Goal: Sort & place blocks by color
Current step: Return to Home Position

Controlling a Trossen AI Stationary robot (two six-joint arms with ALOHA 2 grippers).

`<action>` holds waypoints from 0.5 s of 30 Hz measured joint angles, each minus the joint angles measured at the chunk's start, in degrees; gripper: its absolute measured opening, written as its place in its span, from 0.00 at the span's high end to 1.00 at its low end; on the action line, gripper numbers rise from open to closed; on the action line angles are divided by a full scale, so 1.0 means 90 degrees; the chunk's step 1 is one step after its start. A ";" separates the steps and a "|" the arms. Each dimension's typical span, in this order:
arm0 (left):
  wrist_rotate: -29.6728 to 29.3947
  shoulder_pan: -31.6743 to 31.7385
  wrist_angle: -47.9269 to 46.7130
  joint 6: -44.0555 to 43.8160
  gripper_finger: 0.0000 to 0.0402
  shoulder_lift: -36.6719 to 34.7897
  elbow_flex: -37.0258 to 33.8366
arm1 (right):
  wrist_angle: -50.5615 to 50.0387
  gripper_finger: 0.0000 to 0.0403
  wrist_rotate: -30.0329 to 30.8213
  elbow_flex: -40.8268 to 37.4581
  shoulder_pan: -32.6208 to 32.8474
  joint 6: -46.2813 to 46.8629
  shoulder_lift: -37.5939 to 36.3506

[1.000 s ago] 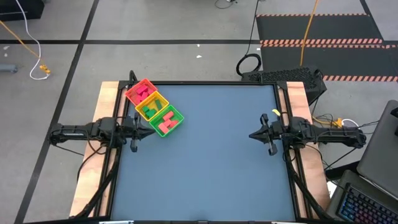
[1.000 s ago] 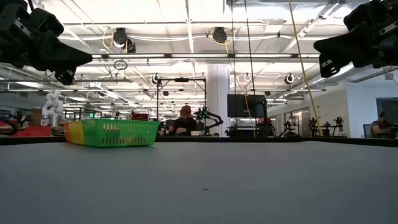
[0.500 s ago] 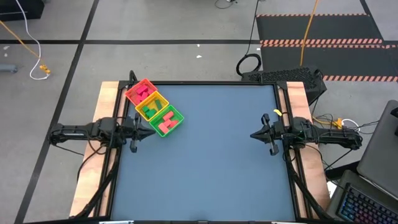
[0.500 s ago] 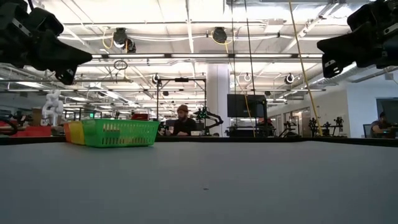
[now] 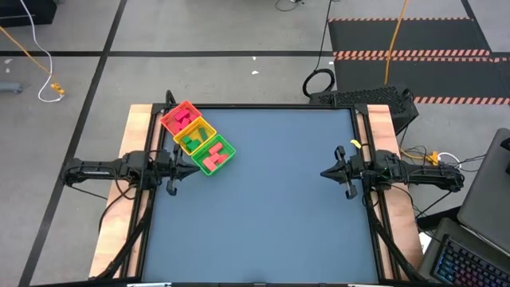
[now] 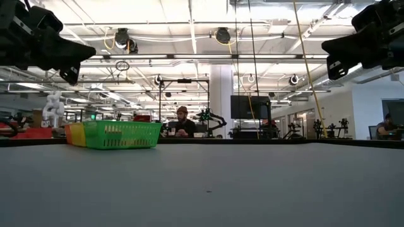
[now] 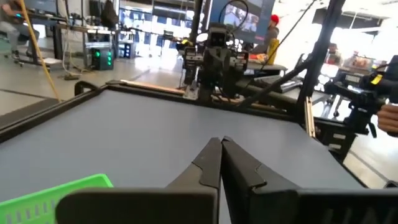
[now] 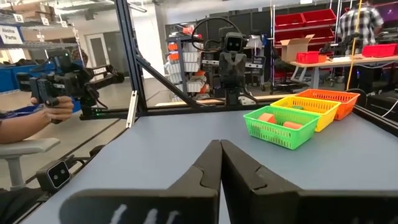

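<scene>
Table (image 5: 263, 223): blocks (image 5: 209, 159) seemingly in tray (image 5: 232, 149); left tool (image 5: 190, 166), right tool (image 5: 323, 173) closed.

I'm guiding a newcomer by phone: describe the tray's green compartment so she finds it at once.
On the blue-grey table, look to the left arm's side, where a three-compartment tray lies slantwise. Its green compartment is the end one nearest the table's middle, close by the left gripper. Unlike the yellow compartment beside it, which holds green blocks, it holds pink-red blocks.
</scene>
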 joint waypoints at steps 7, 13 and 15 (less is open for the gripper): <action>0.0096 -0.0007 -0.0039 0.0378 0.95 0.0330 0.0005 | -0.0009 1.00 0.0002 0.0000 0.0001 -0.0100 0.0002; 0.0094 -0.0007 -0.0007 0.0419 0.97 0.0422 0.0005 | -0.0006 1.00 0.0002 0.0000 0.0001 -0.0004 0.0002; 0.0092 -0.0007 0.0024 0.0519 0.97 0.0424 0.0005 | -0.0006 1.00 0.0002 0.0000 0.0000 -0.0003 0.0002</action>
